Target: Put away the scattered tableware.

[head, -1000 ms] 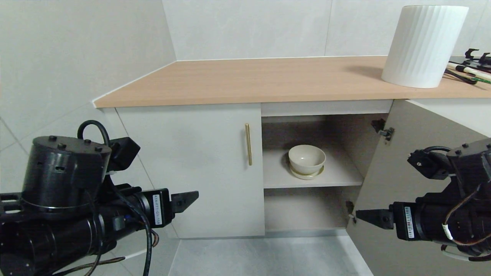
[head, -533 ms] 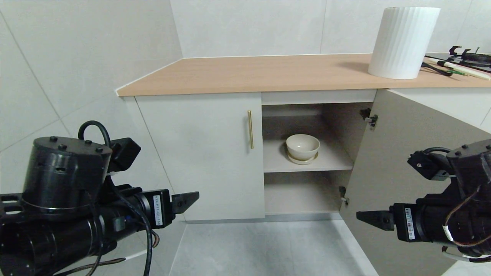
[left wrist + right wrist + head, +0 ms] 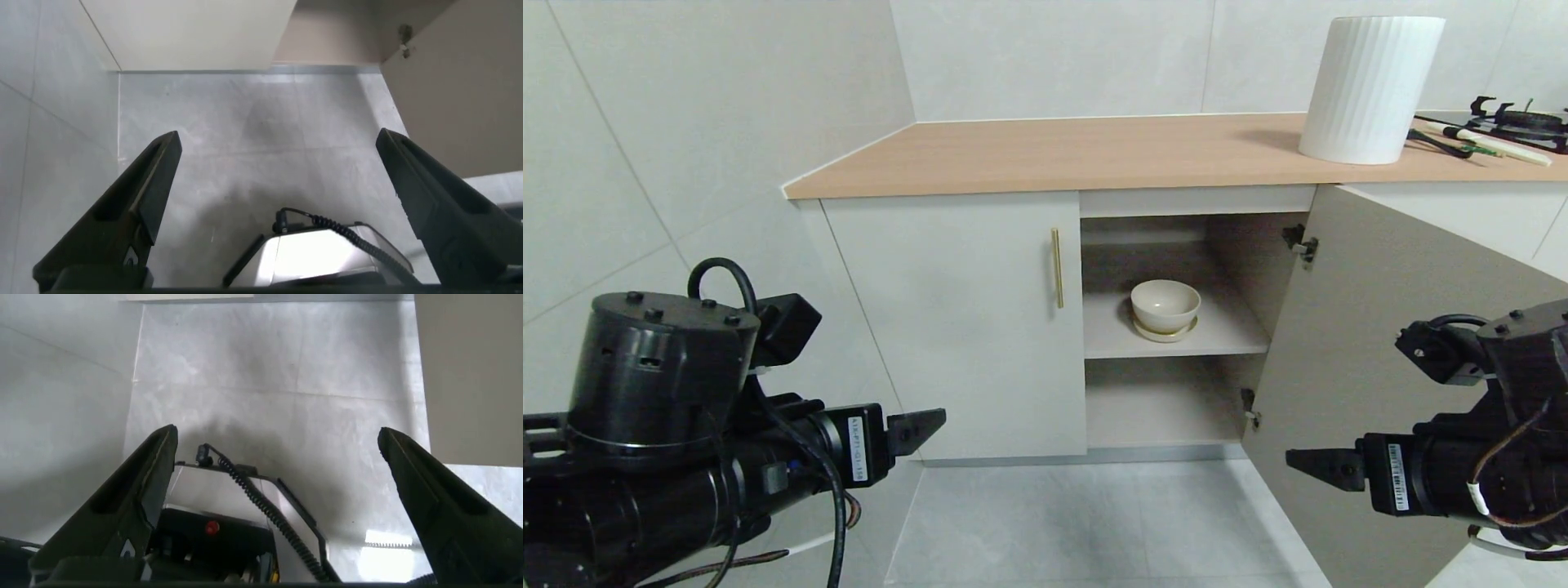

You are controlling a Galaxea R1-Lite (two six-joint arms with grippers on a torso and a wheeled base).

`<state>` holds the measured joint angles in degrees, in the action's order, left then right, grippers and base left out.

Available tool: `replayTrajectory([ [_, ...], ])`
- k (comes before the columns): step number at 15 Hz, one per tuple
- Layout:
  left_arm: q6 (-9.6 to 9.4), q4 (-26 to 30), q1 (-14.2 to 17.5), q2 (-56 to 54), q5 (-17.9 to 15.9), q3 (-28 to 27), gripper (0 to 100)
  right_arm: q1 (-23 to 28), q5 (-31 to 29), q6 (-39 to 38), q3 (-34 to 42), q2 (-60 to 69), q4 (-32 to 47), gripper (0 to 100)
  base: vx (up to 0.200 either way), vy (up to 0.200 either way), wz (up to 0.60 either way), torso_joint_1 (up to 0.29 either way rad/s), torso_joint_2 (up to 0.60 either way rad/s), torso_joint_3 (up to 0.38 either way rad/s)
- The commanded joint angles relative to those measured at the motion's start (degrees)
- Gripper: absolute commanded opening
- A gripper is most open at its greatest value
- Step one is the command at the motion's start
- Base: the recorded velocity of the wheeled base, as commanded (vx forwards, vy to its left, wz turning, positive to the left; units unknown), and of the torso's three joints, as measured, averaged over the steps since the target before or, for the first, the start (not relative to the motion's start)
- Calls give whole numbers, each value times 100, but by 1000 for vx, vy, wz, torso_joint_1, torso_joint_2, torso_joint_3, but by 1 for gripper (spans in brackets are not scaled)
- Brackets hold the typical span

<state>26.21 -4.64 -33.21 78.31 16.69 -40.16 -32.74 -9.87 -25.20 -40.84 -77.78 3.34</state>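
Your bowl is cream, smooth and round. It sits upright on a small plate with a yellowish rim, on the upper shelf inside the cabinet. The right door stands open. The left door is shut, flat and matte, with a slim brass handle. Above them runs a wood-grain counter carrying a white ribbed cylinder. Your left gripper and right gripper hang over the grey tiled floor, well apart from the bowl, both spread wide and holding nothing.
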Motion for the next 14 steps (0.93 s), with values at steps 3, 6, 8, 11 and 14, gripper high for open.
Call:
replayTrajectory([
  [3, 7, -1, -2, 9, 10, -1, 100, -4, -41, 6, -29, 43, 141, 100, 0, 0, 0, 0, 0, 0],
  [6, -2, -1, -2, 0, 19, -1, 100, 49, -102, 296, -47, 324, 352, 100, 0, -133, 0, 2, 0, 8],
  [8, -2, -1, -2, 0, 19, -1, 100, 102, -129, 569, -161, 632, 993, 100, 0, -200, 0, 2, 2, 14],
  [11, -2, -1, -2, 9, 19, -1, 100, 137, -138, 903, -363, 966, 1907, 100, 0, -200, 0, 7, 1, 5],
  [14, -2, -1, -2, 9, 19, -1, 100, 137, -146, 911, -689, 1124, 2760, 100, 0, -200, 0, 7, 2, -1],
])
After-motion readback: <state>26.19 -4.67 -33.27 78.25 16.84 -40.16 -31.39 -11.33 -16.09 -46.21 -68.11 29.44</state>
